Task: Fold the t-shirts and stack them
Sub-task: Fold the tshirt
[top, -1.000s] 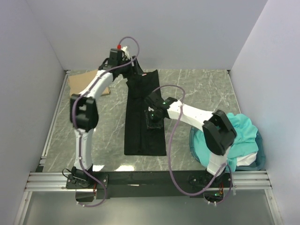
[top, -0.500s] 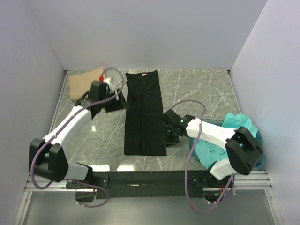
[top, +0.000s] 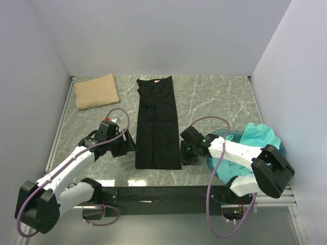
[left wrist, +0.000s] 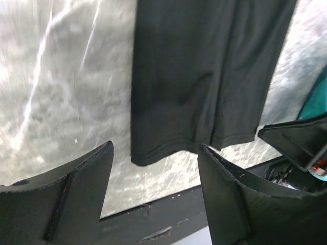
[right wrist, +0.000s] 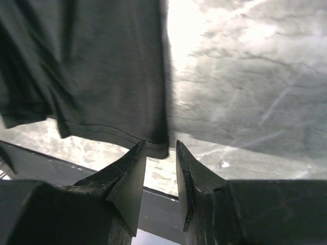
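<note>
The black t-shirt (top: 157,122) lies as a long narrow strip down the middle of the table, collar at the back. My left gripper (top: 129,144) is open and empty beside its near left corner. In the left wrist view (left wrist: 156,149) the jaws stand wide apart with the shirt's hem (left wrist: 204,76) just ahead. My right gripper (top: 186,152) is at the near right corner. In the right wrist view (right wrist: 160,145) its jaws stand a narrow gap apart with the shirt's corner (right wrist: 102,76) at the tips. A folded tan shirt (top: 96,91) lies at the back left. Teal shirts (top: 260,139) are heaped at the right.
The teal shirts lie in a round blue tub (top: 282,162) at the right near edge, behind my right arm. White walls close in the table at left, back and right. A dark rail (top: 163,194) runs along the front edge.
My left arm has swung from the shirt's collar at the back to its near left corner, uncovering the tan shirt. My right gripper has moved down the shirt's right edge to the near corner.
</note>
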`<act>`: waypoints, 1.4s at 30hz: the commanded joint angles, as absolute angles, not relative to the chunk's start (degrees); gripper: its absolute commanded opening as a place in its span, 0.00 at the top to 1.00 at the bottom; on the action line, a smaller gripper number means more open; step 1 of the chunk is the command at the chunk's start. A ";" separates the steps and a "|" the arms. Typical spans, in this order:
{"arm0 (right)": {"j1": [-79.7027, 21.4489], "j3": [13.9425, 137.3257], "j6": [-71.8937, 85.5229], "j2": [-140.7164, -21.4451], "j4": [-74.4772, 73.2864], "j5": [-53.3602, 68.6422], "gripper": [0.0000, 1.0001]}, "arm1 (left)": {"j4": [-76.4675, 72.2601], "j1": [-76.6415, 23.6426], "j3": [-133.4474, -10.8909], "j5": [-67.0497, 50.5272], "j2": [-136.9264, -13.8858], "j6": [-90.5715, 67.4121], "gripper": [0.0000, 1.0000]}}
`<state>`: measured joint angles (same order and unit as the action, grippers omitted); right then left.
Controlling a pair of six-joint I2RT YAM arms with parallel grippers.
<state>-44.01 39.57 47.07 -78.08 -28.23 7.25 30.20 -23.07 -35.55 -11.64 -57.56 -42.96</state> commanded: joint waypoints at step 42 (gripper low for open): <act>-45.18 41.13 40.78 -85.61 -27.16 14.06 0.98 | 30.59 -38.14 -33.93 -1.14 -69.87 -59.15 0.51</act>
<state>-44.51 40.95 42.06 -85.30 -26.13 14.68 29.76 -37.82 -32.93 -2.90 -71.09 -58.24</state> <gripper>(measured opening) 0.032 0.495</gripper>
